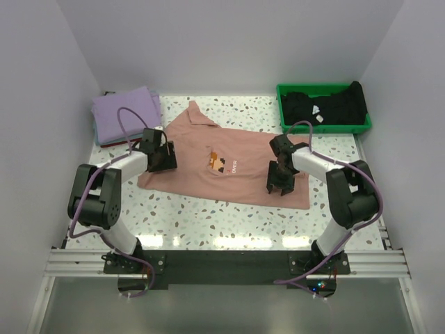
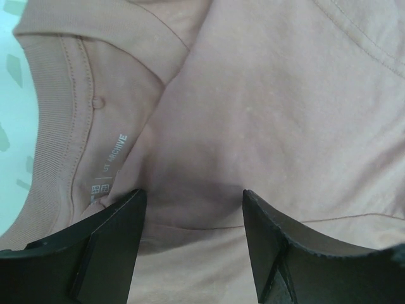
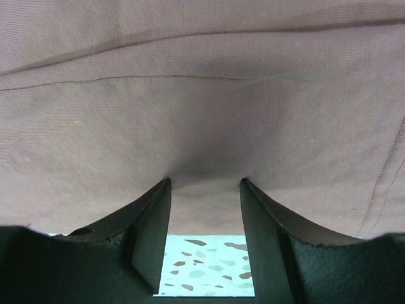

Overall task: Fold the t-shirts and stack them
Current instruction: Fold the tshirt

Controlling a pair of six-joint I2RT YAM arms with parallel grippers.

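**Both Grippers Set on the Spread Salmon-Pink T-Shirt**

The salmon-pink t-shirt (image 1: 201,182) was seen spread flat across the middle of the speckled table (image 1: 208,224), its brown-orange chest print (image 1: 219,162) facing up. The left gripper (image 1: 163,161) was placed on the shirt's left side, near the ribbed collar (image 2: 57,114) and the printed neck label (image 2: 114,147). Its jaws were held apart, with the tips pressed against the cloth. The right gripper (image 1: 280,186) was placed at the shirt's right edge. Its jaws were likewise held apart, with the hem lying between them and bare table showing below. No pinched fold was seen in either. A folded lavender t-shirt pile (image 1: 125,115) was found at the upper left of the top view. Black t-shirts (image 1: 327,106) were bundled in the green tray (image 1: 327,128) at the upper right.
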